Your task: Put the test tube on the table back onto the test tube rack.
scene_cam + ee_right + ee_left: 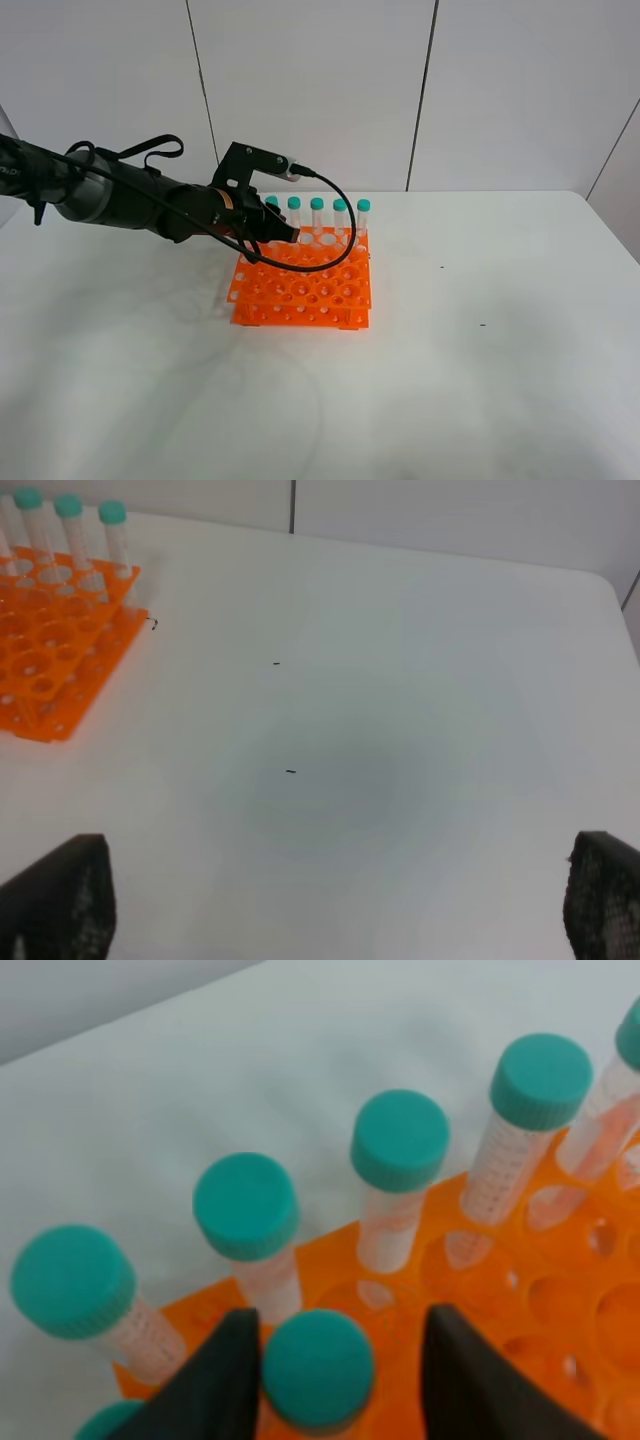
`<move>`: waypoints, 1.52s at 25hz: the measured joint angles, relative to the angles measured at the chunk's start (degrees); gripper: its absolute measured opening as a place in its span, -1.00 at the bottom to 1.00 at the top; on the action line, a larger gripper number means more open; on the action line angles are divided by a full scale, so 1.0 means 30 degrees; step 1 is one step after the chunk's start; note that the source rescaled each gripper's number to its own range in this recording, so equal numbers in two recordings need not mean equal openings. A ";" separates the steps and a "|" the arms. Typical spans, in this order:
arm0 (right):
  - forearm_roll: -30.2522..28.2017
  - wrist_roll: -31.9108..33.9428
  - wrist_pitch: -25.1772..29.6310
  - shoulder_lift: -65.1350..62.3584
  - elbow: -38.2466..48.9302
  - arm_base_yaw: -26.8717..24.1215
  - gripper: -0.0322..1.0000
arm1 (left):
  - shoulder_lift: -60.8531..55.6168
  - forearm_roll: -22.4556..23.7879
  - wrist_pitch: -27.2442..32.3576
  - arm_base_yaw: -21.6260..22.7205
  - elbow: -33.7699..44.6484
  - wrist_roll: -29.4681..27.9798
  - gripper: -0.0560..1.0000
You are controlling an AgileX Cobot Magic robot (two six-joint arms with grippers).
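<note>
Right end effector (330,900): fingers spread wide, hovering over bare worktop (400,730), well right of the rack.
Test tube rack (302,285): orange, centre-left on worktop.
Left end effector (335,1375): over rack's far-left part, fingers either side of the test tube (317,1368); contact unclear.
Test tube: upright in rack, second row.
Far row: capped tubes (340,215) standing.

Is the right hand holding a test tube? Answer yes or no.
No: the right hand is wide open above the bare table, nothing between its fingers.
</note>
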 joint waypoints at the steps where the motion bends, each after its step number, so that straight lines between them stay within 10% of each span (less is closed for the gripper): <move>1: 0.0000 0.0000 0.0000 0.0000 0.0000 0.0000 1.00 | -0.0096 0.0000 0.0000 0.0000 0.0000 -0.0040 -0.09; 12: 0.0000 0.0000 0.0000 0.0000 0.0000 0.0000 1.00 | -0.3468 0.0000 0.1223 -0.0176 0.0000 -0.0076 0.00; 15: 0.0000 0.0000 0.0000 0.0000 0.0000 0.0000 1.00 | -0.5258 0.0000 0.2638 -0.0423 0.0013 -0.0076 0.28; 21: 0.0000 0.0017 0.0000 0.0000 0.0000 0.0000 1.00 | -0.7799 -0.0897 0.9017 -0.0881 -0.0381 -0.0076 0.95; 31: 0.0000 0.0017 0.0000 0.0000 0.0000 0.0000 1.00 | -0.4746 -0.2971 1.9918 0.1221 -0.6465 0.1170 1.00; 38: 0.0000 0.0017 0.0000 0.0000 0.0000 0.0000 1.00 | -0.2427 -0.1866 2.3642 0.4400 -0.8339 0.1232 1.00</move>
